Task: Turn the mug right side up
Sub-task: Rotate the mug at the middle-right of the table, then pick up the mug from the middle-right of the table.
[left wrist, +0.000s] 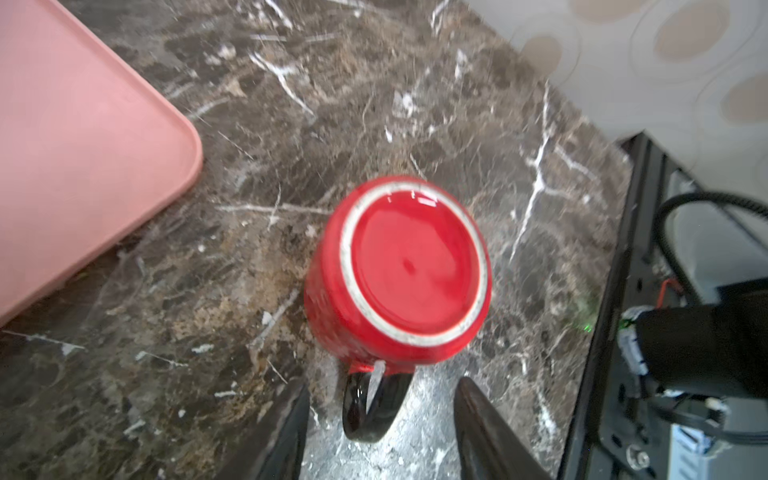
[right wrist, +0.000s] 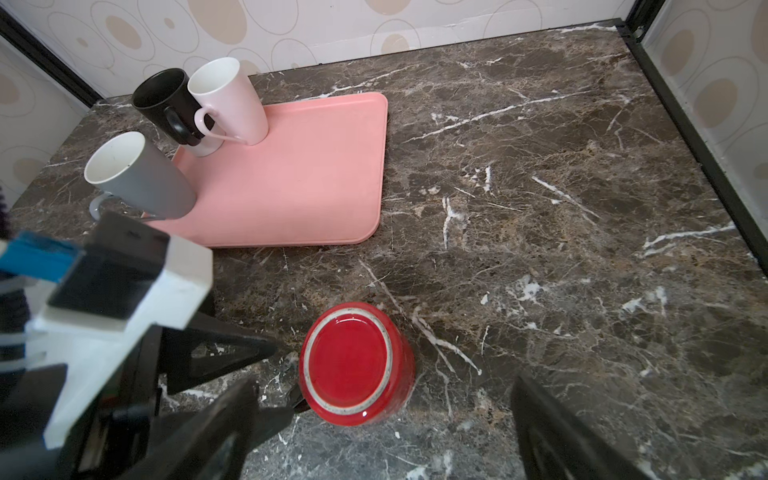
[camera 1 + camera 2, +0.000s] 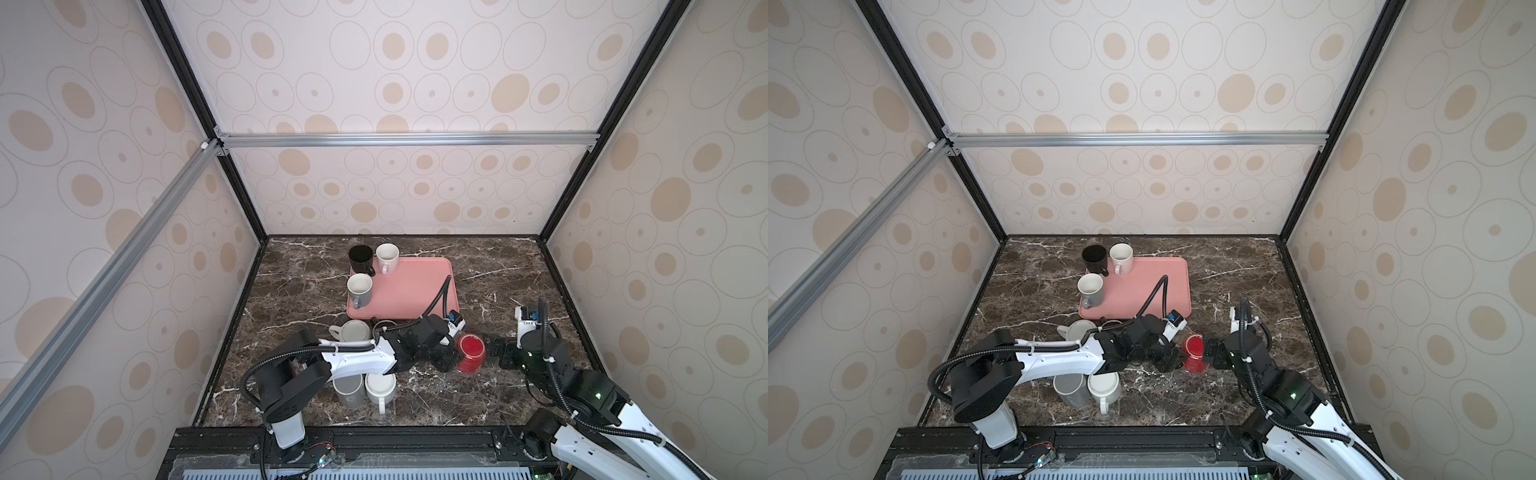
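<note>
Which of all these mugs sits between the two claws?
The red mug, upside down on the marble: the only red one, with a black handle.

both arms wear white shells over black joints, with ribbed black cables, white zip ties, green lights.

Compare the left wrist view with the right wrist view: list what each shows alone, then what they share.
Left wrist only: the black handle of the red mug in full, untouched between the fingers of the left gripper. Right wrist only: black mug, white mug and grey mug, upright at one side of the pink tray. Both: the red mug base-up on the marble table, with a tray corner nearby.
</note>
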Available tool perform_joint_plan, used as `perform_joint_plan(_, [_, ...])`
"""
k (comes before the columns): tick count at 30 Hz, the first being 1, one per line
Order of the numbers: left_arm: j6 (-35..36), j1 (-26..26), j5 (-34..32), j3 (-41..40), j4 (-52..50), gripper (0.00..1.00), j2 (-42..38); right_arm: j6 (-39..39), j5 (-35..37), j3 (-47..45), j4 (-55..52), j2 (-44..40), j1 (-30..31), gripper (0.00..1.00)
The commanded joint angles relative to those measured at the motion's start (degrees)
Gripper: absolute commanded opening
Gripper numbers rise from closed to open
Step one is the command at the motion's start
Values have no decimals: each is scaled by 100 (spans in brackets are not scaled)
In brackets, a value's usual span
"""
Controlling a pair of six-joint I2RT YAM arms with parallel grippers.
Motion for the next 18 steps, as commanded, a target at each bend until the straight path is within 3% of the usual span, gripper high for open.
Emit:
perform_joint_plan(1, [298,-107,-481,200,-467,56,38,4,100,-73,-47,-81,-46,97])
perform_joint_plan(18, [809,-272,-814,867,-718,45,677,12,82,-135,-27,-134,-86,97])
